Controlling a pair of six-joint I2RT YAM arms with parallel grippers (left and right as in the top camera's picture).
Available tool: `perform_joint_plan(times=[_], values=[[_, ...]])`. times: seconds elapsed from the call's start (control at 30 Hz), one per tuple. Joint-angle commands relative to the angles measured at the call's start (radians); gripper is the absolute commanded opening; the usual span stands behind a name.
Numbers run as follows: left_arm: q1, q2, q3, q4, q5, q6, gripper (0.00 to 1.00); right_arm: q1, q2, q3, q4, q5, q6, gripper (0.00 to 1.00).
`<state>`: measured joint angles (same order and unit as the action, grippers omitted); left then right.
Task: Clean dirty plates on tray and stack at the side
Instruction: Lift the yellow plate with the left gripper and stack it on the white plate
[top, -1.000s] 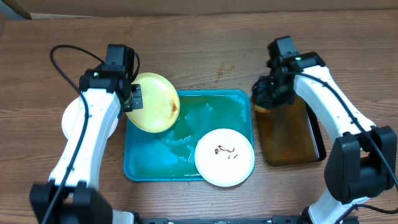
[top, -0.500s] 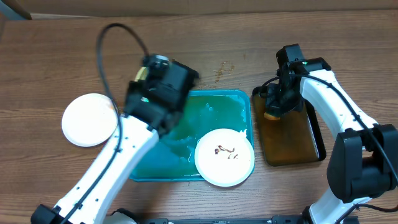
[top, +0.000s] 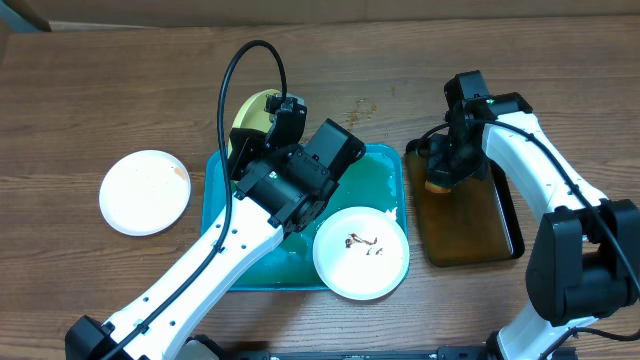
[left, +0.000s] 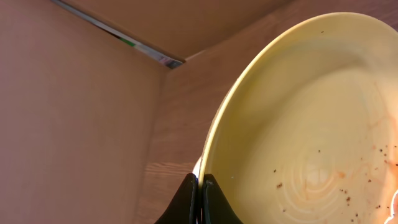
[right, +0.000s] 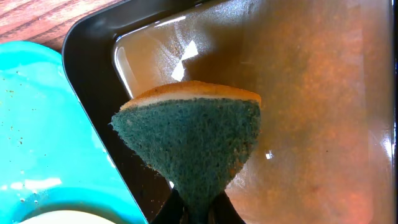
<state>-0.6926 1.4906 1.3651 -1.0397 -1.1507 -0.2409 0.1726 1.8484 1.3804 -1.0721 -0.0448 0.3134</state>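
My left gripper (top: 271, 122) is shut on the rim of the pale lime-green plate (top: 250, 112) and holds it tilted over the back left corner of the teal tray (top: 378, 176). In the left wrist view the jaws (left: 200, 198) pinch the plate's edge (left: 311, 137), and faint brown smears and specks show on it. A white plate (top: 360, 253) with brown smears lies in the tray's front right. Another white plate (top: 145, 192) lies on the table to the left. My right gripper (top: 440, 176) is shut on a green and yellow sponge (right: 193, 140) over the black tray.
The black tray (top: 468, 220) of brownish water (right: 323, 112) stands right of the teal tray (right: 37, 124). My left arm (top: 220, 260) lies diagonally across the teal tray's left half. A cardboard wall (left: 74, 112) runs along the table's back edge.
My left arm has swung across the tray and carried the lime-green plate from the tray's left edge to its back left corner. My right gripper shifted slightly right with the sponge, then stayed still.
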Motion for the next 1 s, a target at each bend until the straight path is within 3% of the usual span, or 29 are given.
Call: perform_joint_plan(times=[0.0,0.53,0.73,0.97], values=[[-0.008,0.004,0.000,0.004,-0.065,-0.024,0.04,0.002,-0.004,-0.002,0.003,0.006,-0.007,0.04],[0.027,0.003,0.000,-0.004,-0.022,-0.045,0.04,0.002,-0.004,-0.002,-0.001,0.005,-0.008,0.04],[0.217,-0.001,0.001,-0.065,0.171,-0.085,0.04,0.002,-0.028,0.006,-0.009,-0.058,-0.053,0.04],[0.600,-0.002,0.001,-0.050,0.493,-0.085,0.04,0.002,-0.140,0.008,-0.023,-0.088,-0.053,0.04]])
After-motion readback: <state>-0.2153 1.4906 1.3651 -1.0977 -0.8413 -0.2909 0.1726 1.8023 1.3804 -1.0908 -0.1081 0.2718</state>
